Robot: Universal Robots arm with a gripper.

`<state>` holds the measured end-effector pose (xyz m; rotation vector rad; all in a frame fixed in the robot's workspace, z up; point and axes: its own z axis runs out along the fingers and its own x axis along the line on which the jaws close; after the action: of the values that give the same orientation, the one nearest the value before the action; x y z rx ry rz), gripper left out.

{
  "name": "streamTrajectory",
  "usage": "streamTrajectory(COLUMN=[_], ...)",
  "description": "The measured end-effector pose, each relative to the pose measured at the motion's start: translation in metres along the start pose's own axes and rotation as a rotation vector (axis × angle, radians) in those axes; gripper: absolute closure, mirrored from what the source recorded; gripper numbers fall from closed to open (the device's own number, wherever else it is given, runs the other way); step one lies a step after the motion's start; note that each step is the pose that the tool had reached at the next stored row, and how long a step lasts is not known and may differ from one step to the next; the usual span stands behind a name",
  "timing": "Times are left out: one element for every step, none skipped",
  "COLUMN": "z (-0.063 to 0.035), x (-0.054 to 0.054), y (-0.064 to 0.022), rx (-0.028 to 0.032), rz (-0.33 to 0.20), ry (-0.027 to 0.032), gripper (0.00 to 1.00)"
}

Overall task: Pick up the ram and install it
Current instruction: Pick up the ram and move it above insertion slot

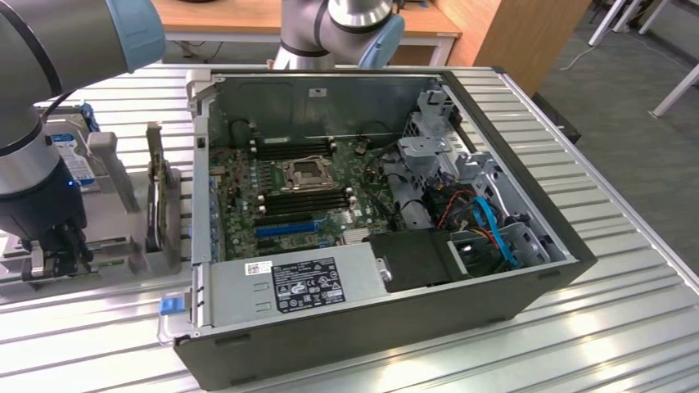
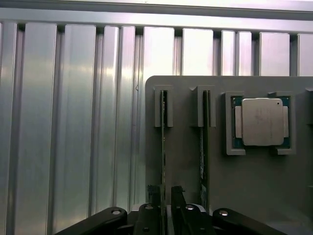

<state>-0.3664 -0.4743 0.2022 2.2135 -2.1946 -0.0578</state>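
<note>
Two rams stand on edge in slots of a grey holder plate (image 2: 186,166). The nearer ram (image 2: 163,147) is a thin green stick seen edge-on, and the second ram (image 2: 203,147) is parallel beside it. My gripper (image 2: 165,192) is open and straddles the end of the nearer ram, one dark finger (image 2: 153,196) on each side of it with a small gap. In the exterior view the gripper (image 1: 52,258) hangs low over the holder, at that view's left, outside the open computer case (image 1: 525,278).
A square silver processor (image 2: 262,122) lies in a pocket of the same plate. Inside the case the green motherboard (image 1: 245,209) shows black memory slots (image 1: 306,201) beside the processor socket (image 1: 306,172). Cables and a drive cage (image 1: 437,155) crowd the case's right. The table is ribbed metal (image 2: 73,122).
</note>
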Motion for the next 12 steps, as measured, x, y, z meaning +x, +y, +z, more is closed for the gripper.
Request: streamTrajectory(z=[0.0000, 0.0000, 0.0000, 0.0000, 0.0000, 0.0001, 0.0001, 0.0001, 0.0000, 0.0000, 0.0000, 0.0000], x=[0.0006, 0.0007, 0.0007, 0.0007, 0.0007, 0.0008, 0.0009, 0.0009, 0.0009, 0.0009, 0.0009, 0.0009], y=[0.0000, 0.0000, 0.0000, 0.0000, 0.0000, -0.0001, -0.0006, -0.0010, -0.0014, -0.0015, -0.0016, -0.0015], rx=[0.0000, 0.0001, 0.0001, 0.0001, 0.0001, 0.0002, 0.0002, 0.0002, 0.0001, 0.0000, 0.0001, 0.0000], rz=[0.000, 0.000, 0.000, 0.000, 0.000, 0.000, 0.000, 0.000, 0.000, 0.000, 0.000, 0.000], ry=[-0.0006, -0.0009, -0.0009, -0.0010, -0.0010, -0.0010, -0.0011, -0.0010, -0.0010, -0.0010, -0.0009, -0.0009], gripper=[0.76, 0.76, 0.76, 0.76, 0.76, 0.76, 0.76, 0.76, 0.76, 0.76, 0.76, 0.76])
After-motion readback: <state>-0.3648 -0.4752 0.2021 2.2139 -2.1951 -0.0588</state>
